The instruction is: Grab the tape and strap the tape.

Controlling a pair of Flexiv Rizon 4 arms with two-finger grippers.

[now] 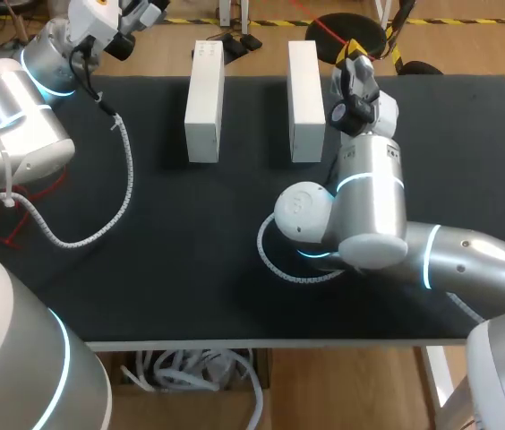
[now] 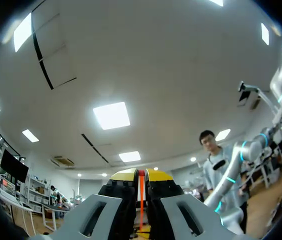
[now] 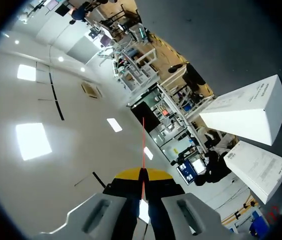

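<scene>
Head view: a left-hand box (image 1: 204,100) and a right-hand box (image 1: 305,100), both white, are seen standing apart near the far edge of the black desk (image 1: 190,233). No tape can be made out on it, but the task is judged begun, with grabbing done and only strapping left. The right gripper (image 1: 355,55) is placed just beside the right-hand box; the left arm (image 1: 20,116) is at the far left corner. The wrist views also show the claws. The left gripper (image 2: 141,176) and the right alike have their yellow tips drawn narrow, almost together, with a thin red strip (image 2: 141,200) between. Whether that strip is the tape cannot be told.
</scene>
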